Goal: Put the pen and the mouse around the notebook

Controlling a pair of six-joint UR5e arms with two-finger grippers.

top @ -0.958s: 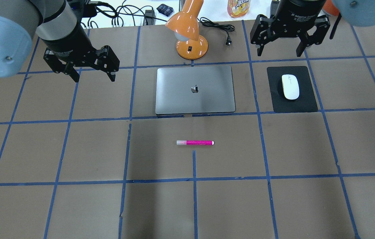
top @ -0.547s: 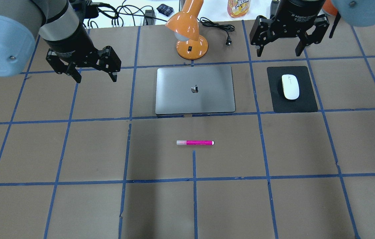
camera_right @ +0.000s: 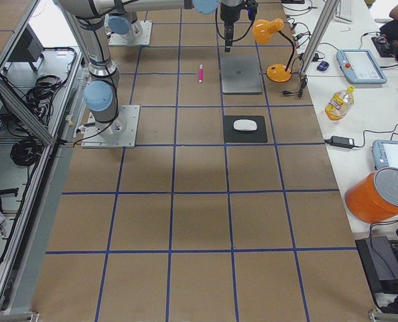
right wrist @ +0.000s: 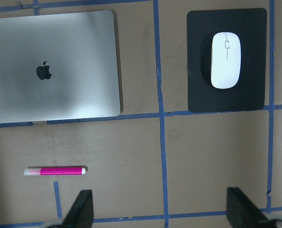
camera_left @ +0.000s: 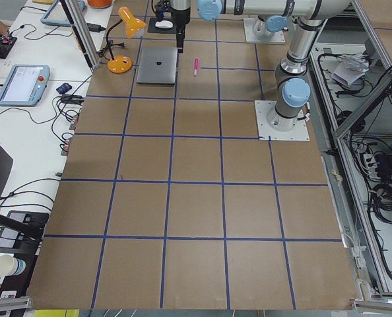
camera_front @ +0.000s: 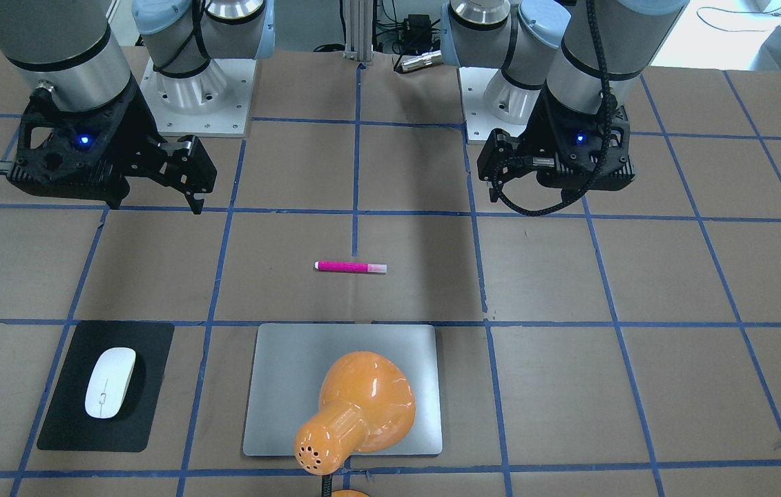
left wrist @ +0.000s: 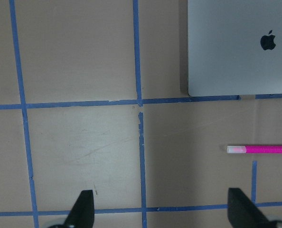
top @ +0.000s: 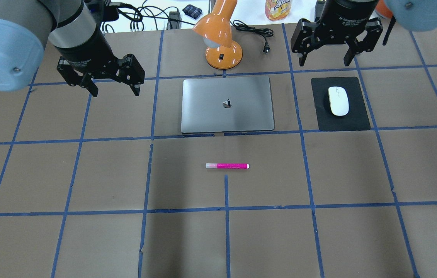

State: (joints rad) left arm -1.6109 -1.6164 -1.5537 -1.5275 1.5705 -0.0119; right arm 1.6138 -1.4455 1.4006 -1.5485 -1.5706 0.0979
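One pen (top: 227,166): lies flat on the table (top: 87,173), on the robot's side of the notebook (top: 227,104), near it but apart; long axis parallel to the notebook's long edge, pale cap toward the robot's left. One mouse (top: 338,100): on one black mat (top: 357,119), right of the notebook, wheel end pointing away from the robot. One orange lamp (top: 222,42) beyond the notebook. Two grippers, left gripper (top: 116,92) and right gripper (top: 324,63): both raised, fingers spread, holding nothing
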